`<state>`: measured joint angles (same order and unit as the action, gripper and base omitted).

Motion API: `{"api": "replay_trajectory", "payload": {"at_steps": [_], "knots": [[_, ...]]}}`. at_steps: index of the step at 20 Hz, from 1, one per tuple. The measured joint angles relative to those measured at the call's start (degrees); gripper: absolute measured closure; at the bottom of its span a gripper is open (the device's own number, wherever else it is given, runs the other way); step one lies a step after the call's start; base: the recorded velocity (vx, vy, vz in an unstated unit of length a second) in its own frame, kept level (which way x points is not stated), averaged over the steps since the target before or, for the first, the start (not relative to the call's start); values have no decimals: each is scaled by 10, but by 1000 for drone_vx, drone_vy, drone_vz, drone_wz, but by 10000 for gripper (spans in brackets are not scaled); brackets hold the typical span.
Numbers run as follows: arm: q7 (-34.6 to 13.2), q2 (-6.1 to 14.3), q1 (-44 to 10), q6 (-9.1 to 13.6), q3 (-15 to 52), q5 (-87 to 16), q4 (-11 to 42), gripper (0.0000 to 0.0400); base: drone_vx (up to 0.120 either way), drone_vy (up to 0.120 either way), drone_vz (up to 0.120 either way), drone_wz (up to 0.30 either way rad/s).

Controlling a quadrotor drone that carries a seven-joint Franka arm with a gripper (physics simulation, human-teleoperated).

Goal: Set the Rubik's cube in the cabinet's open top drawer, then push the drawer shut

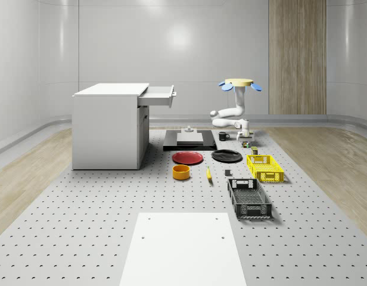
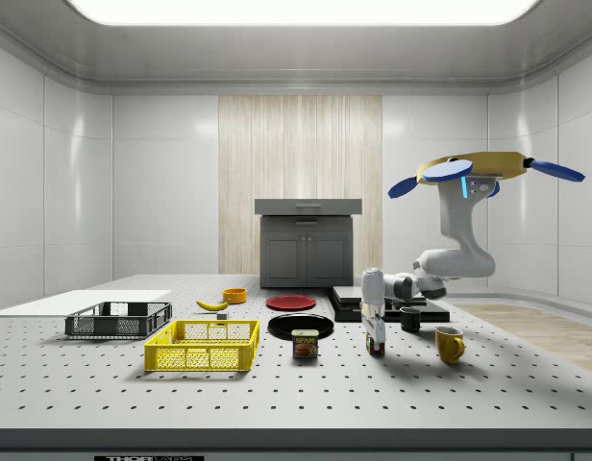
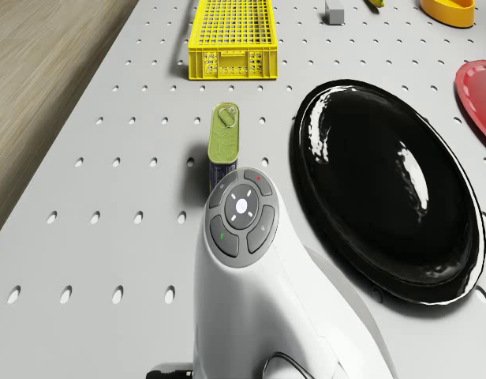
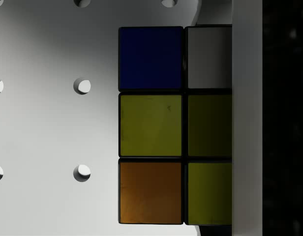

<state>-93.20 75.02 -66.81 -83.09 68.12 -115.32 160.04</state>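
Observation:
The Rubik's cube [image 4: 150,125] rests on the perforated table, its top face showing blue, white, yellow and orange stickers. In the side view the cube [image 2: 375,345] sits directly under my gripper [image 2: 375,329], which points straight down and reaches it. A grey strip of the gripper covers one side of the cube in the wrist view. The drone [image 1: 240,83] hovers above the table just right of the whole-scene view's centre, its arm bent down to the gripper [image 1: 246,139]. The white cabinet [image 1: 109,128] stands at the left with its top drawer [image 1: 161,95] pulled open.
Near the cube lie a tin can [image 3: 223,142] and a black plate [image 3: 385,181]. A yellow crate [image 1: 264,167], black crate [image 1: 249,198], red plate [image 1: 187,157], orange bowl [image 1: 181,172] and banana [image 1: 208,173] sit nearer. A yellow mug [image 2: 449,344] and black mug [image 2: 410,320] flank the arm.

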Motion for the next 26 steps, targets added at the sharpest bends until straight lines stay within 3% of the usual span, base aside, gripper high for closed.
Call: {"api": "replay_trajectory", "payload": {"at_steps": [7, 10, 26], "knots": [[-6, 7, -5, 3, 25, 25, 5, 73, 0, 0, 0, 0], [-11, 9, -8, 10, 47, 48, 10, 74, 0, -13, 107, 0], [-23, 34, -19, -1, 86, 93, 14, 75, 120, -120, 120, 0]]}}
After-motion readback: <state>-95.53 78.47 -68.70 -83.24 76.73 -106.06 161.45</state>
